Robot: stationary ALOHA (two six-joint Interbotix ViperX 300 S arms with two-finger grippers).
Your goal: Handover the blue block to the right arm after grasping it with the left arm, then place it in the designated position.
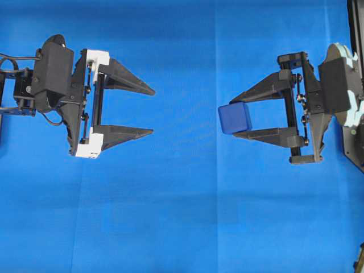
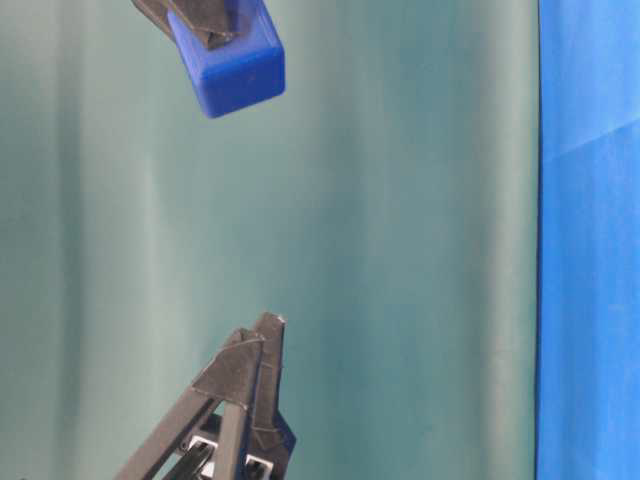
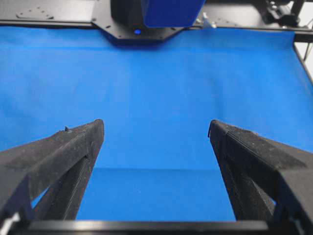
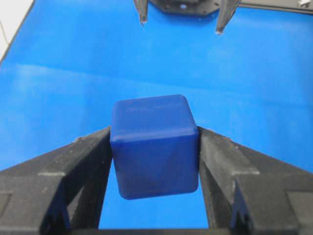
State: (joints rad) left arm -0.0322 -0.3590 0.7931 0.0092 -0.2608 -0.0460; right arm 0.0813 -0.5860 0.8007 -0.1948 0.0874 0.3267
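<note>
Right claw: the right claw point(image 4: 154, 147) is clamped on the blue block point(image 4: 154, 147), one finger pressed to each side of it; in the right wrist view the block fills the gap between the two black fingers point(image 4: 85, 161).
Blue block: a dark-blue cube with rounded edges, held at the very fingertips and lifted clear of the blue cloth point(image 4: 58, 88); in the overhead view the block point(image 1: 235, 118) sits at the left end of the right claw point(image 1: 236, 119), pointing toward the middle.
Low side view: the block point(image 2: 232, 60) hangs near the top of the picture with the tips of the right claw across its upper face, and the tips of the other claw point(image 2: 255, 350) are lower down, well apart from it.
Left claw: the left claw point(image 1: 152, 112) stands wide open with nothing between its fingers point(image 3: 73, 147); white mounts point(image 1: 96, 58) sit at the finger bases.
Gap between arms: the two claws face each other across bare cloth point(image 1: 187, 170), tips apart, not touching.
Far side: from the right wrist view, the left claw's two fingertips point(image 4: 142, 14) show at the top edge, beyond the block.
</note>
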